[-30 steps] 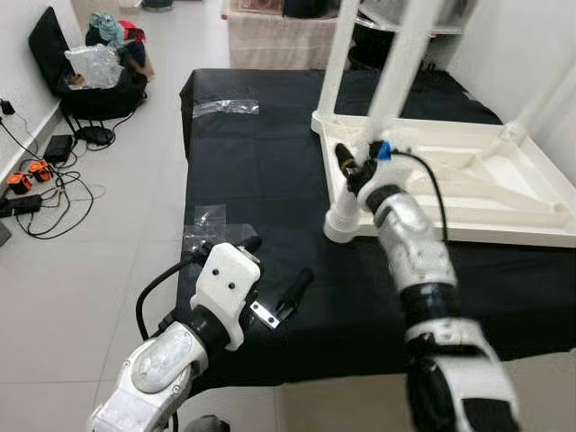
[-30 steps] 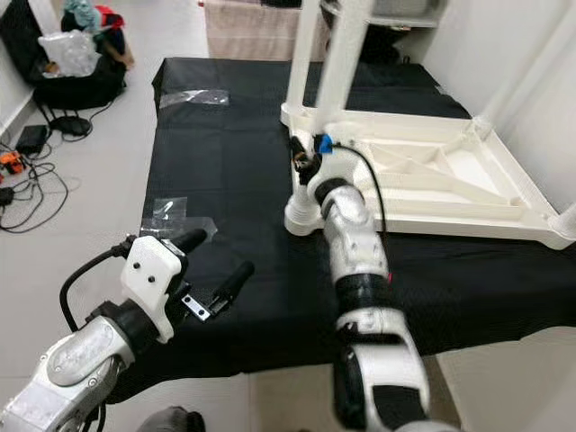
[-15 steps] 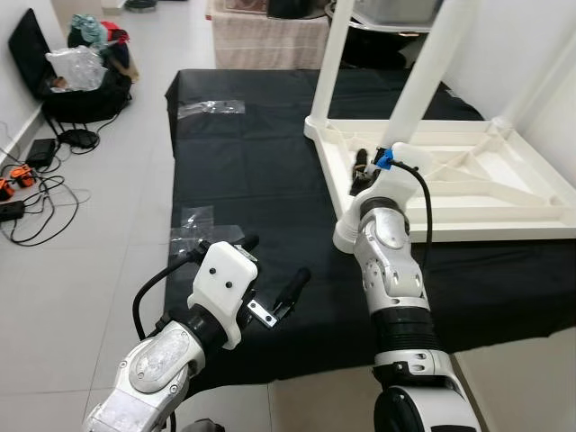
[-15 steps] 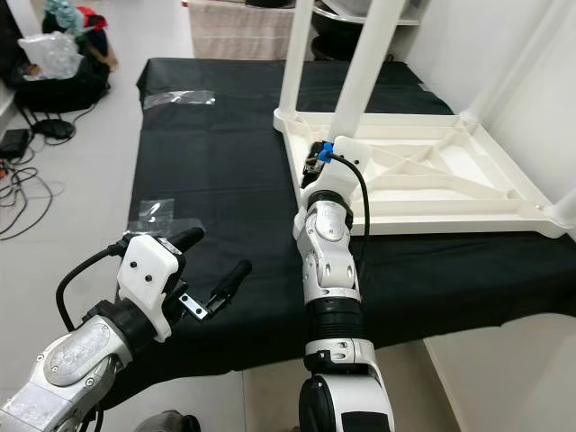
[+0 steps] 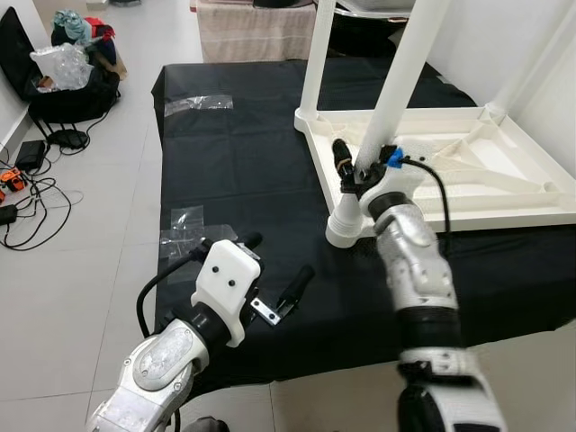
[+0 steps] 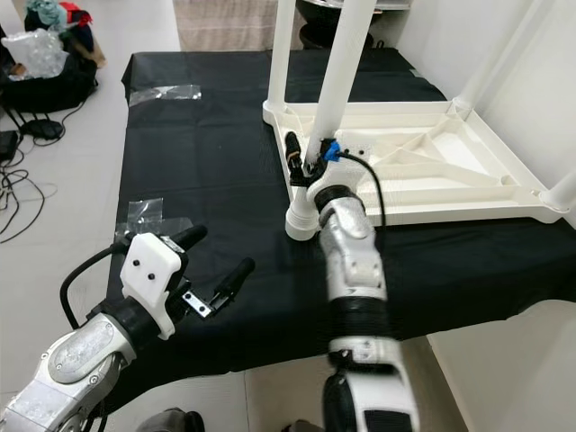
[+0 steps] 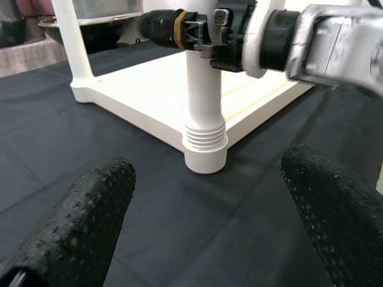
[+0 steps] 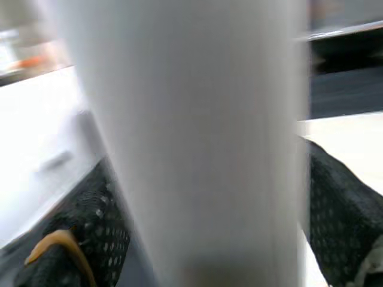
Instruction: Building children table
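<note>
Children's table (image 5: 468,175) was white plastic, lying upside down on the black-covered table (image 5: 243,171), toward its right half. Near leg (image 5: 396,85) was seated in the near-left corner socket (image 5: 346,225) and stood tilted, leaning away to the right; far-left leg (image 5: 317,54) stood in its corner, and a third leg (image 5: 535,63) rose at the far-right corner.

Right tool (image 5: 353,171) was at the near leg just above the socket, fingers one on each side of the tube. Right wrist view: leg (image 8: 191,143) sat between the two black pads (image 8: 90,233), both close to it. Looked open around the leg, not clamped.

Left tool (image 5: 274,270) hovered low over the black cloth near the front-left edge, well apart from the children's table, fingers spread wide, nothing between them. Left wrist view: both fingertips (image 7: 78,221) framed the ribbed socket (image 7: 204,146) and the right arm (image 7: 335,42) reaching across to the leg.

Clear tape patches (image 5: 184,220) were stuck on the cloth, one near the left tool, one (image 5: 198,103) at the far-left corner. Floor on the left: cables (image 5: 27,193) and a bag with clothes (image 5: 67,63).
</note>
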Tool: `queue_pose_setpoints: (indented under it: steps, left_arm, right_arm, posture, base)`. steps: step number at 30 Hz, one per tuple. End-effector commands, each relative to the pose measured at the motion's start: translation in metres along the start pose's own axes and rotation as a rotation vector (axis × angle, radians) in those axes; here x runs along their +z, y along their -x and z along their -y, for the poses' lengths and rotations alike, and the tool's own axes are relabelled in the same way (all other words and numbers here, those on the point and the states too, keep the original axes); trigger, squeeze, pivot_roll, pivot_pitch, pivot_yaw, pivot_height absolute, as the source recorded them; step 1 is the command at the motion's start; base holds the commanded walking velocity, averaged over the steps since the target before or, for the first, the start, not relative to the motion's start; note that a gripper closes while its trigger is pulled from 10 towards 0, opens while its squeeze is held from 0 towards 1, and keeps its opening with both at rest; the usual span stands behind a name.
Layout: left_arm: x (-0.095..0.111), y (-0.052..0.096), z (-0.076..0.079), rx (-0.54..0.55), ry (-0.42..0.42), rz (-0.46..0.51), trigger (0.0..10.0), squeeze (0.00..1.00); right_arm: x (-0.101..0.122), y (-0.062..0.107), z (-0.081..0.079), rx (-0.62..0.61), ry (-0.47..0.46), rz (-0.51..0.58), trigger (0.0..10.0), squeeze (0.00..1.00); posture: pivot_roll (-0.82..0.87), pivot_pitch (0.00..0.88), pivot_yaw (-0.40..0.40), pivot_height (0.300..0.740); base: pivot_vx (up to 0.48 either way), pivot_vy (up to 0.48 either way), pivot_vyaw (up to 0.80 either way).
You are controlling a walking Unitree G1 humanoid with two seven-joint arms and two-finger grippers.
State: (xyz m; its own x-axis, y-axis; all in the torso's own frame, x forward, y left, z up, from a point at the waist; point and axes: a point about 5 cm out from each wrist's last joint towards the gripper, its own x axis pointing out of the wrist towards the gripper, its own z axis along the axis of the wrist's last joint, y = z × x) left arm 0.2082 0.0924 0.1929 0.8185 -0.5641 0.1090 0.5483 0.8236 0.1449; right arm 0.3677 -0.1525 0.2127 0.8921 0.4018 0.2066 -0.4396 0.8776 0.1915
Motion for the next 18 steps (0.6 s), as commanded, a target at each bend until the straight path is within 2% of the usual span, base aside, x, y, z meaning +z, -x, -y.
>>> queue_pose_setpoints:
  steps: [1, 4, 5, 6, 7, 12, 14, 17, 18]
  left_arm:
    - [-0.003, -0.001, 0.0, 0.004, 0.002, -0.009, 10.0, 0.0]
    - [-0.002, -0.001, 0.0, 0.008, 0.002, -0.007, 10.0, 0.0]
    - [-0.002, -0.001, 0.0, 0.008, 0.002, -0.007, 10.0, 0.0]
    - [-0.001, 0.0, 0.002, 0.007, 0.003, -0.006, 10.0, 0.0]
    - [-0.001, 0.0, 0.002, 0.006, 0.004, -0.006, 10.0, 0.0]
    - [0.0, 0.001, 0.003, 0.007, 0.003, -0.005, 10.0, 0.0]
    - [0.001, 0.001, 0.002, 0.006, 0.0, -0.004, 10.0, 0.0]
    - [0.002, 0.0, 0.001, 0.006, -0.002, -0.002, 10.0, 0.0]
    - [0.002, 0.0, 0.001, 0.007, -0.003, -0.002, 10.0, 0.0]
  right_arm:
    - [-0.005, 0.001, -0.014, 0.312, -0.099, -0.049, 10.0, 0.0]
    - [-0.004, 0.004, -0.021, 0.502, -0.14, -0.085, 10.0, 0.0]
    - [-0.004, 0.004, -0.021, 0.502, -0.14, -0.085, 10.0, 0.0]
    - [-0.006, 0.003, -0.024, 0.62, -0.126, -0.133, 10.0, 0.0]
    - [-0.008, 0.002, -0.025, 0.654, -0.11, -0.154, 10.0, 0.0]
    - [-0.008, -0.003, -0.03, 0.729, -0.101, -0.171, 10.0, 0.0]
    - [-0.006, -0.011, -0.034, 0.782, -0.106, -0.169, 10.0, 0.0]
    - [-0.003, -0.018, -0.036, 0.78, -0.121, -0.154, 10.0, 0.0]
    - [-0.002, -0.019, -0.037, 0.784, -0.13, -0.149, 0.0, 0.0]
  posture:
    - [0.07, 0.082, -0.065, 0.74]
    - [0.08, 0.085, -0.074, 0.74]
    - [0.08, 0.085, -0.074, 0.74]
    - [0.09, 0.088, -0.077, 0.74]
    - [0.09, 0.088, -0.077, 0.74]
    - [0.1, 0.093, -0.079, 0.74]
    - [0.1, 0.095, -0.079, 0.74]
    - [0.11, 0.098, -0.079, 0.74]
    - [0.11, 0.099, -0.08, 0.74]
  base:
    - [0.0, 0.0, 0.0]
    - [0.0, 0.0, 0.0]
    - [0.0, 0.0, 0.0]
    - [0.0, 0.0, 0.0]
    - [0.0, 0.0, 0.0]
    - [0.0, 0.0, 0.0]
    - [0.0, 0.0, 0.0]
    - [0.0, 0.0, 0.0]
    - [0.0, 0.0, 0.0]
